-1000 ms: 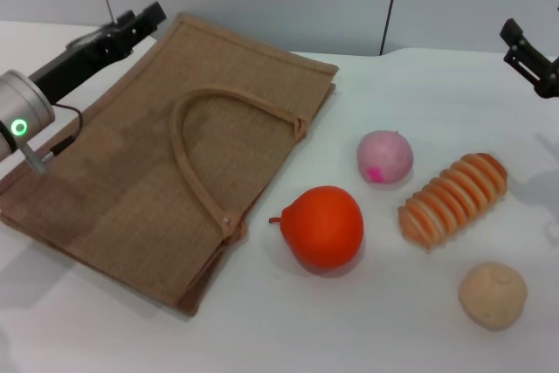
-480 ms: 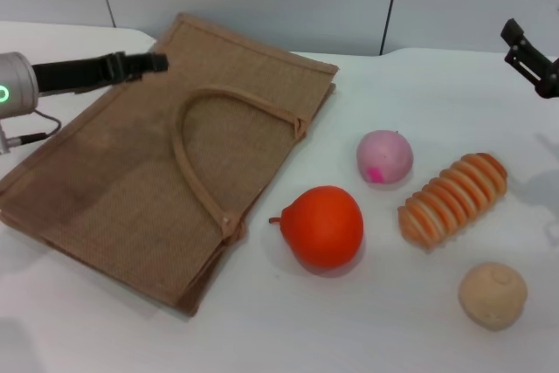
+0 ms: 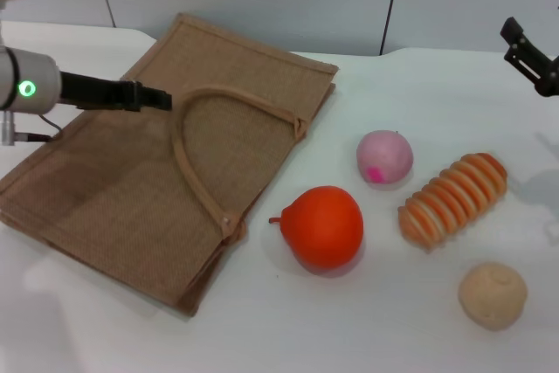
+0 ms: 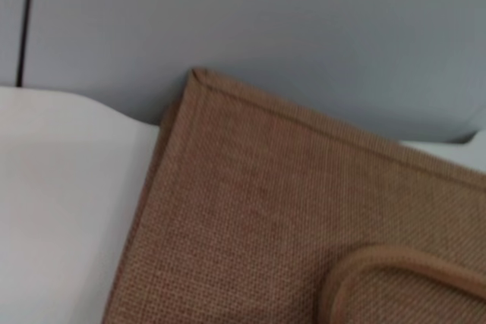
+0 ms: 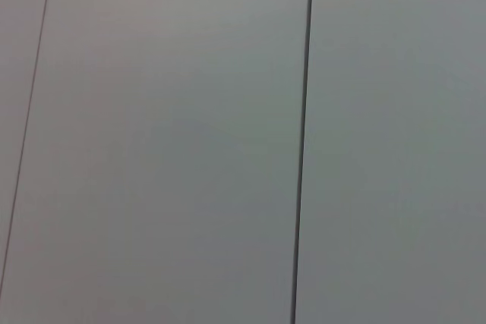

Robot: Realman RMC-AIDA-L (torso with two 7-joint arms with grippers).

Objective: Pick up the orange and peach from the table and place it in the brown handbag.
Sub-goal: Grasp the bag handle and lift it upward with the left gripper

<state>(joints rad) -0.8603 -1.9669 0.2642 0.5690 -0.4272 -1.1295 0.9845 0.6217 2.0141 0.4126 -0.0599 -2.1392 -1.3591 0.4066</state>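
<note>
The brown handbag (image 3: 131,163) lies flat on the white table at the left, one loop handle (image 3: 188,159) on top; it also shows in the left wrist view (image 4: 288,218). The orange (image 3: 325,226) sits just right of the bag's near edge. The peach (image 3: 384,156) lies behind and right of it, magenta spot facing front. My left gripper (image 3: 157,98) hovers over the bag's middle, its tip beside the handle loop. My right gripper (image 3: 528,57) is parked high at the far right, away from the fruit.
An orange-and-cream ridged spiral bread (image 3: 454,198) lies right of the peach. A beige rough ball (image 3: 493,294) sits at the front right. A grey wall stands behind the table; the right wrist view shows only that wall.
My left arm has swung from the bag's far left corner down and toward the middle, its tip now by the handle loop. The fruit, the bag and the right arm have not moved.
</note>
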